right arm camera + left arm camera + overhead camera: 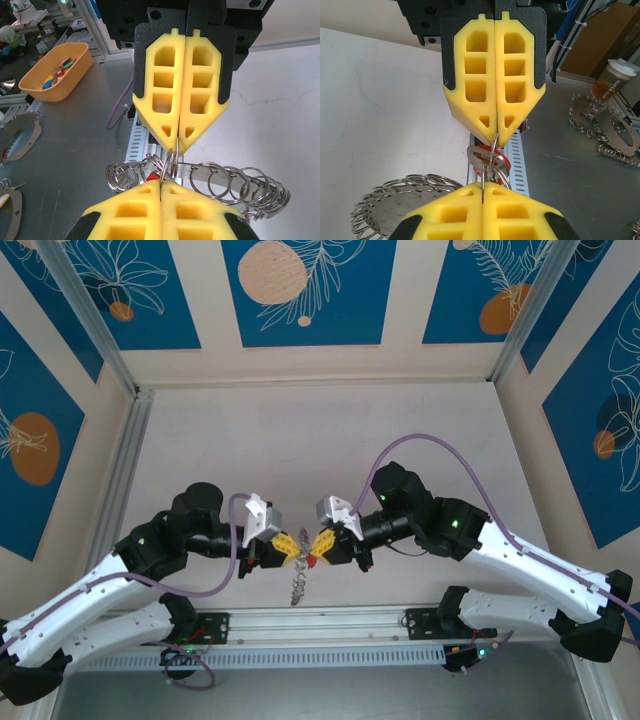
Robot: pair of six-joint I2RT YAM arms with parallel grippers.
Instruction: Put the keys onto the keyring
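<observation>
Gripping the keyring (493,150) from opposite sides, the left pincer (483,186) and right pincer (495,139) are each squeezed together on its thin wire, tips nearly touching, above the near edge of the counter (300,440). I judge this two-sided hold steadies the ring so its coil can be worked for threading. A red-headed key (477,160) sits between the tips. A strip of spare rings (225,180) lies just beneath and could snag; an orange basket (57,70) and a paper cup (616,77) stand well apart.
</observation>
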